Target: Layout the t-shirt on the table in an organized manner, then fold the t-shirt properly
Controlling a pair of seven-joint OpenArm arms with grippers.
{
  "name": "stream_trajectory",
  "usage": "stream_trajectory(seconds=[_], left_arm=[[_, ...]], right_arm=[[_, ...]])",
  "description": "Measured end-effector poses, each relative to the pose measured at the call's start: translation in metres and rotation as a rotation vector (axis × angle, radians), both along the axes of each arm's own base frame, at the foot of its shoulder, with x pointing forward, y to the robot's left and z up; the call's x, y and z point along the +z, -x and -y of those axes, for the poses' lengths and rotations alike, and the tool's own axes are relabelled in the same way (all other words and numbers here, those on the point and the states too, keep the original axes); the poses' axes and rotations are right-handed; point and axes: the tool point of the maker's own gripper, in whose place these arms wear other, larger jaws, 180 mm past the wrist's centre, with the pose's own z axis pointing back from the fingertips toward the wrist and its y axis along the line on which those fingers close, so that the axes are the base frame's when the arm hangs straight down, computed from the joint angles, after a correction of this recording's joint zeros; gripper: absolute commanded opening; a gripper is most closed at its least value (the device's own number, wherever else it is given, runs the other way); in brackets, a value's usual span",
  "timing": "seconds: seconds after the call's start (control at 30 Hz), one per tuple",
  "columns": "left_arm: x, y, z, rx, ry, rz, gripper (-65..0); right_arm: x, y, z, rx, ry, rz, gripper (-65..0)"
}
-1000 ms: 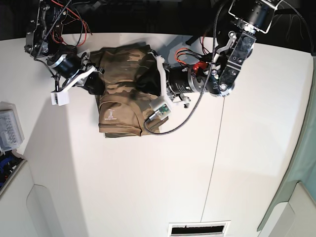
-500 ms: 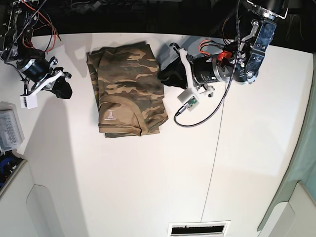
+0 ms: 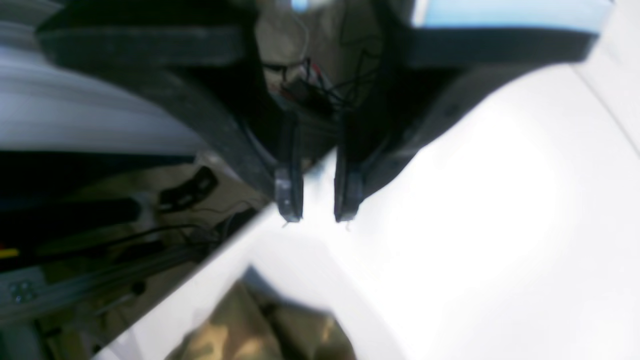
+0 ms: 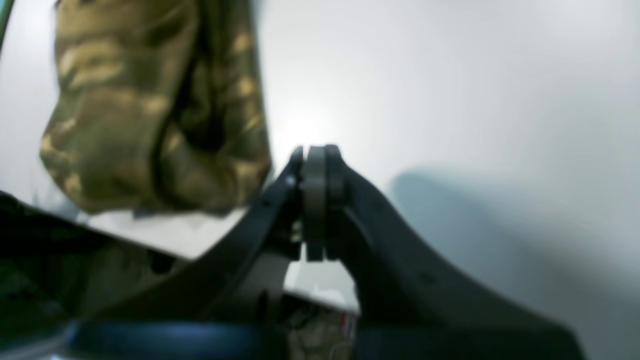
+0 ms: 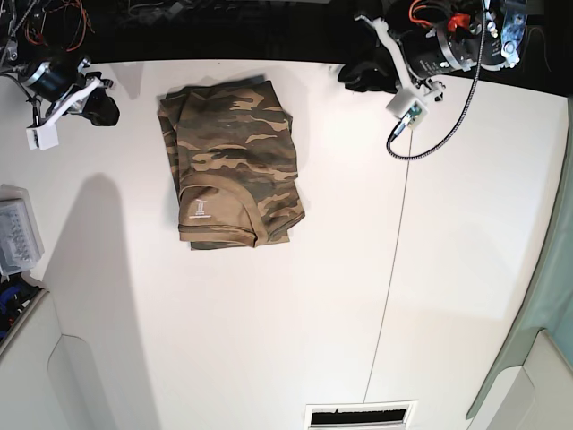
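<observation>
The folded t-shirt (image 5: 231, 166) is lying on the tabletop (image 5: 295, 313) near its far edge, between the two hands, touching neither

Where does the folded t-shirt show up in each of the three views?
Base: t-shirt upper left of centre, folded.
Left wrist: bottom edge, left of centre.
Right wrist: upper left.
Shared landmark: the white table under it.

We see a clear plastic box (image 5: 18, 235) at the left edge and a white vent grille (image 5: 361, 415) near the bottom.
</observation>
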Motion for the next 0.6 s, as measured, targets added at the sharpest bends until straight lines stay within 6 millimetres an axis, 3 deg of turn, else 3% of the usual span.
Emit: stream_trajectory(seconds=[0.4,0.5,0.6], left_arm=[[-0.032,0.153,-0.022,-0.057,-0.143,-0.344,-53.2],[-0.051,0.196,-0.035,-0.071,-0.205,-0.492,-53.2],[-0.078,0.225,-0.055,-0.034,-0.324,-0.609,-53.2]], right_arm=[[-0.024,0.138,-0.014,0.075,-0.026,-0.300,-65.0],[-0.031,0.171,-0.028,0.110,-0.050,-0.382,-65.0],[-0.049,0.202,-0.036,0.170,-0.024,-0.474,-65.0]])
